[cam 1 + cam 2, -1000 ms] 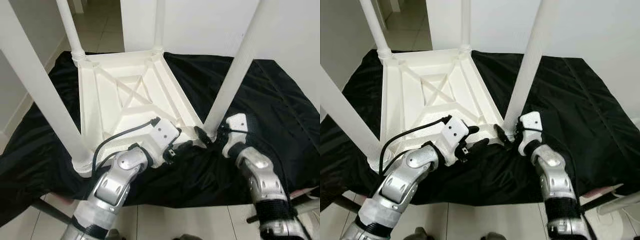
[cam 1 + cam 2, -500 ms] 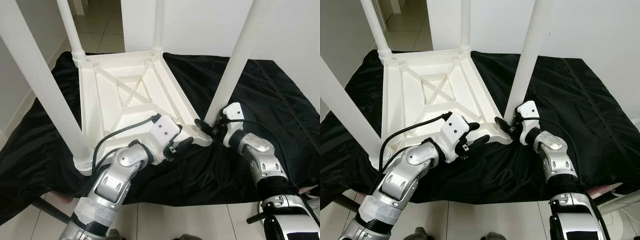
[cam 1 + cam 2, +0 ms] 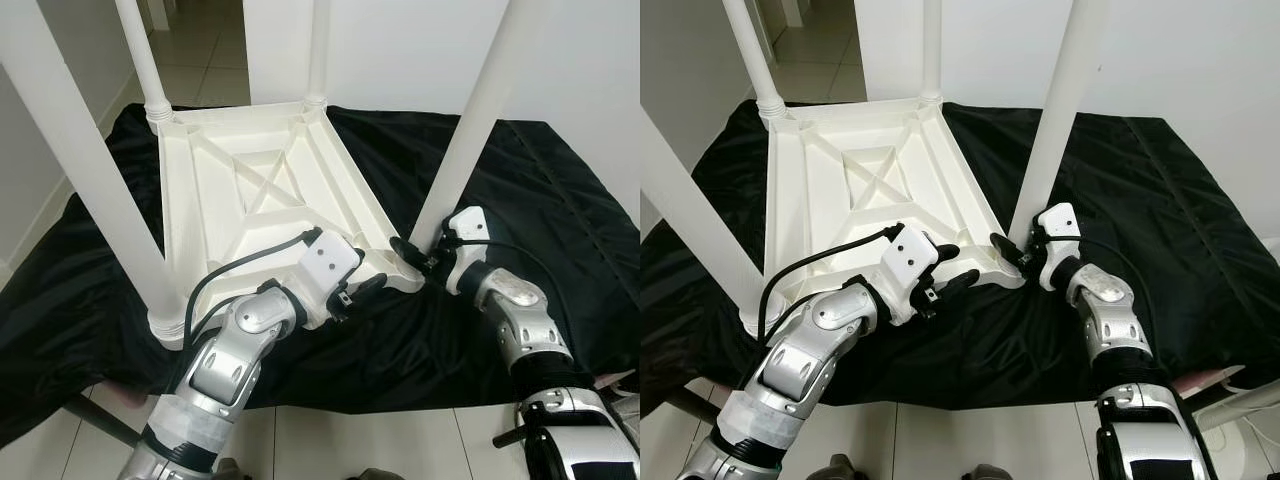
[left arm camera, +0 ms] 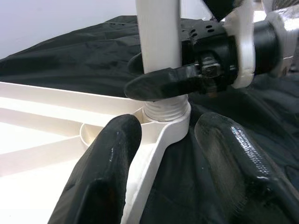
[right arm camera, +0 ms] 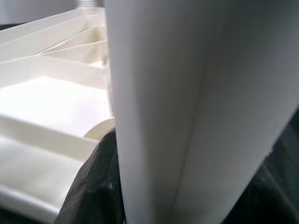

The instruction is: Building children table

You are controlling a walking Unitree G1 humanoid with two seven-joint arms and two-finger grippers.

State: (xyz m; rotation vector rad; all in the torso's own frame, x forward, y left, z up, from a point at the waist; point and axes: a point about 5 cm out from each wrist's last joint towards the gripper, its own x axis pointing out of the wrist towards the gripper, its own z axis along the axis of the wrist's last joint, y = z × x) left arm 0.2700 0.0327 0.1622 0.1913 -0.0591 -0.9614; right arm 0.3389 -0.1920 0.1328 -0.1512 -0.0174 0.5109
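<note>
A white children's table (image 3: 250, 190) lies upside down on a black cloth (image 3: 560, 200), its legs pointing up. My right gripper (image 3: 413, 255) is shut on the base of the near-right leg (image 3: 470, 130), just above its threaded socket (image 4: 166, 116). One right finger (image 4: 159, 84) crosses the front of that leg. My left gripper (image 3: 365, 287) is open, its two fingers (image 4: 107, 172) straddling the table's near rim close to that corner. In the right wrist view, the white leg (image 5: 187, 102) stands very close.
Three more legs stand at the near-left (image 3: 90, 180), far-left (image 3: 140, 50) and far-right (image 3: 318, 45) corners. The cloth hangs over the near edge above pale floor tiles (image 3: 360, 440). A white wall (image 3: 400, 50) is behind and a doorway opens at the far left.
My right wrist has lifted a little on the leg's base and its forearm has swung outward to the right. The left arm has hardly moved.
</note>
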